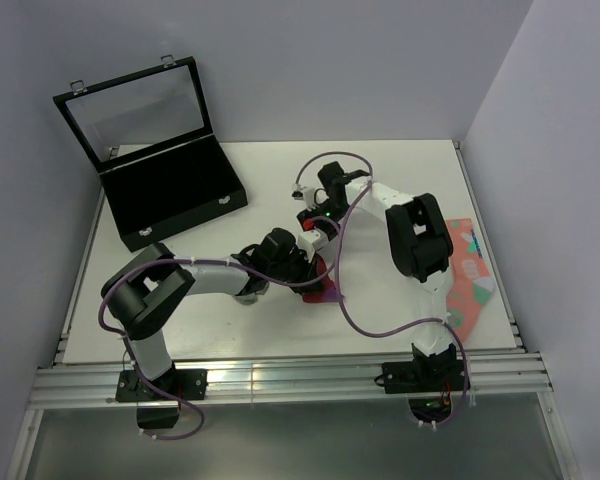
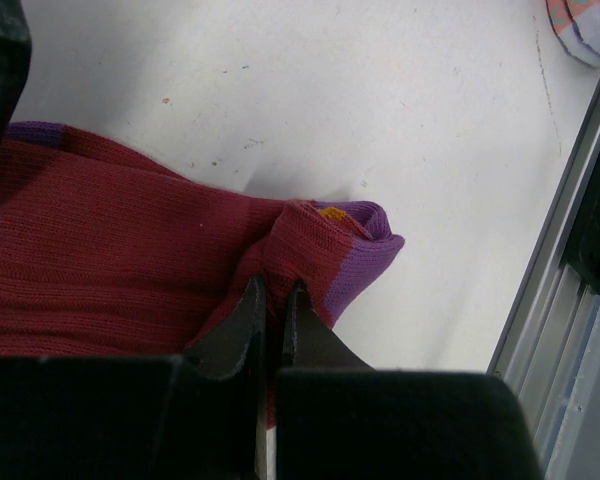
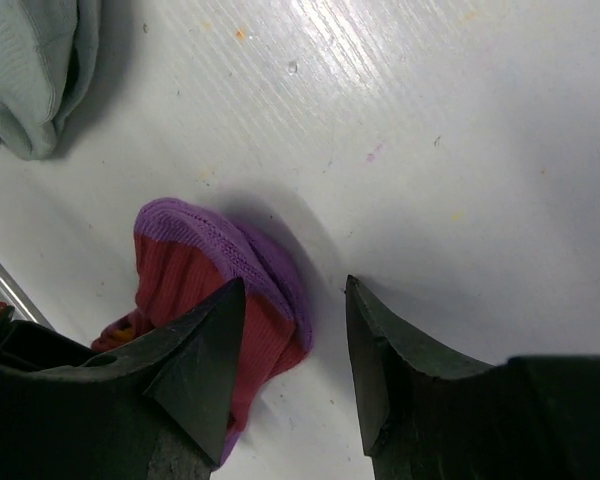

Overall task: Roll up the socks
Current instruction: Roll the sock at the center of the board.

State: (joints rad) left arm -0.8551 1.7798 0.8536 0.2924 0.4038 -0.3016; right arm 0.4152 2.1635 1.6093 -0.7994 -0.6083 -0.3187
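Left pincer point(image 2: 275, 296) tight on magenta-red sock point(image 2: 120, 270)

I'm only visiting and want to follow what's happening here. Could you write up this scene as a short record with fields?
Surface: white table
Left gripper: shut, pinching a fold of the red sock
Right gripper: open, holding nothing, over that sock's purple end
Grey sock: crumpled on the table, untouched
Patterned sock: near the table's right edge
Black case: far left corner, lid open
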